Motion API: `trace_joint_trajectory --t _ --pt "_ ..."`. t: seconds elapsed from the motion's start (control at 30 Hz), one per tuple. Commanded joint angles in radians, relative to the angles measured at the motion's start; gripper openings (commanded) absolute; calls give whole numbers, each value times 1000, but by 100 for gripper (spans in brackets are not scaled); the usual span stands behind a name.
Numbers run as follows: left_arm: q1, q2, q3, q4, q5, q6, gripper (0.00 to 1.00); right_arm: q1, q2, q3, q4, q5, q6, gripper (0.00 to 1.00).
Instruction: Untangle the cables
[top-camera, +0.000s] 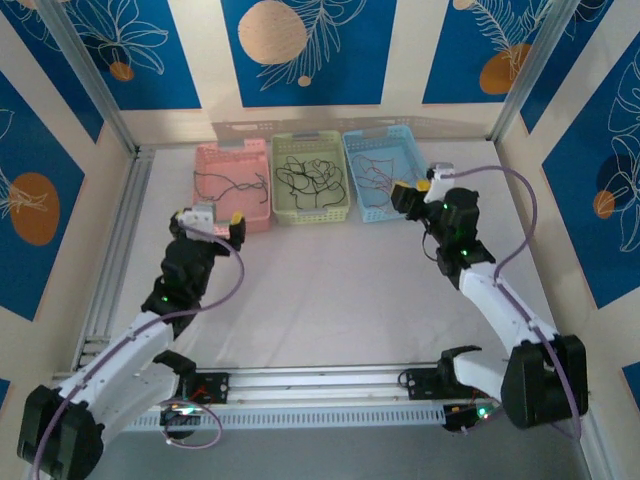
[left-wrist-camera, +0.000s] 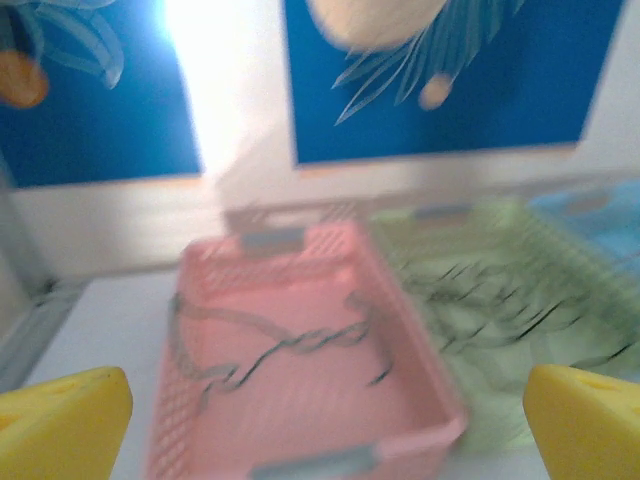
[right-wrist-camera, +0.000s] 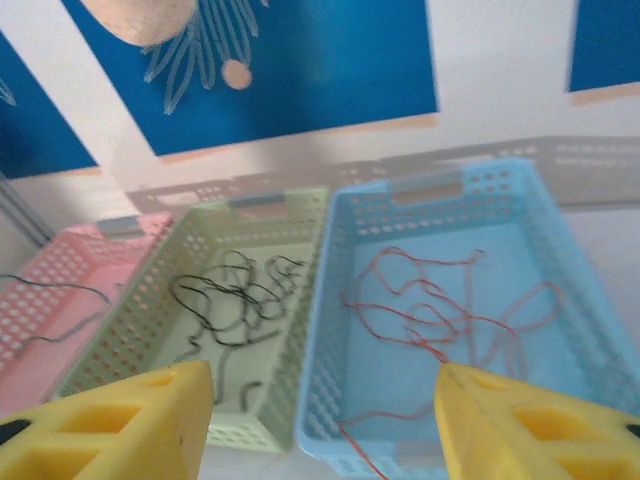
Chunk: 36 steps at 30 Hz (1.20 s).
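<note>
1. Yellow on both sides: the left fingers (left-wrist-camera: 60, 425) stand wide apart with nothing between them, released, hanging just short of the pink basket (left-wrist-camera: 300, 245).
2. The right fingers (right-wrist-camera: 110, 430) are parted too and grasp nothing. They hover at the near right corner of the blue basket (right-wrist-camera: 520, 175).
3. Out to the cables now! A thin grey cable (left-wrist-camera: 290, 345) lies strung across the pink floor, and a red cable (right-wrist-camera: 440, 310) sprawls in loose loops across the blue one.
4. The real knot, by the look of it, is the black cables (right-wrist-camera: 235, 295), clumped mid-floor in the green basket.
5. To do this step well, I'd pick one strand at a free end, not the middle of the clump. Pinch low and lift slowly so the loops slide off rather than tighten.
6. The other arm could pin the rest down, since wires this thin may drag the whole bundle or snag in the mesh walls.
7. All three baskets sit side by side at the far end of the pale counter (top-camera: 330, 290).
8. Writing or brands? None readable; the blue wall panels (top-camera: 300, 50) carry only a leaf-and-disc pattern.
</note>
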Motion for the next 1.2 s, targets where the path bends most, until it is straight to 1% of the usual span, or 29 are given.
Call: trace_joint_trajectory --t 0.0,0.07,0.13,0.27,0.3,0.33,0.37,0.43,0.5,0.53,0.57,0.6,0.63,0.67,0.7,0.73,0.77,0.8,0.83,1.17 --pt "37 58 -101 127 -107 140 100 -39 -6 -127 18 51 -91 61" --pt "60 128 -112 153 -89 145 100 -58 24 -182 78 51 -105 61" --pt "84 207 -118 208 -43 141 99 -66 78 -228 162 75 -118 61" --pt "170 390 -171 486 76 134 100 -68 249 -284 408 103 -173 61" --pt "189 440 -184 571 93 134 100 -59 271 -274 414 135 -194 60" --pt "203 482 -195 653 118 134 100 -68 285 -280 458 121 -203 60" --pt "229 524 -196 711 149 99 100 -88 308 -275 459 117 -179 60" --pt "268 617 -174 742 217 68 100 -133 379 -289 546 80 -132 60" --pt "283 756 -159 883 263 83 100 -175 410 -291 565 33 -93 60" --pt "286 726 -153 838 271 77 100 -156 418 -295 581 47 -114 60" --pt "288 674 -128 689 291 75 100 -126 423 -294 583 77 -145 61" --pt "286 678 -109 651 334 96 99 -92 423 -294 586 111 -178 62" --pt "286 707 -106 698 339 104 98 -77 429 -299 609 137 -186 63" --pt "287 707 -95 690 313 95 97 -87 427 -299 600 147 -170 69" --pt "287 693 -69 613 279 78 96 -103 429 -270 546 168 -137 71" --pt "289 702 -43 571 264 68 94 -127 427 -272 544 132 -122 71" --pt "306 703 -28 551 277 57 100 -131 424 -269 535 127 -117 93" --pt "319 695 -17 511 291 36 100 -128 426 -271 544 133 -119 99" --pt "327 702 -18 523 305 34 100 -128 425 -270 539 131 -119 99" --pt "328 698 -21 527 305 35 100 -122 423 -273 543 138 -126 99"
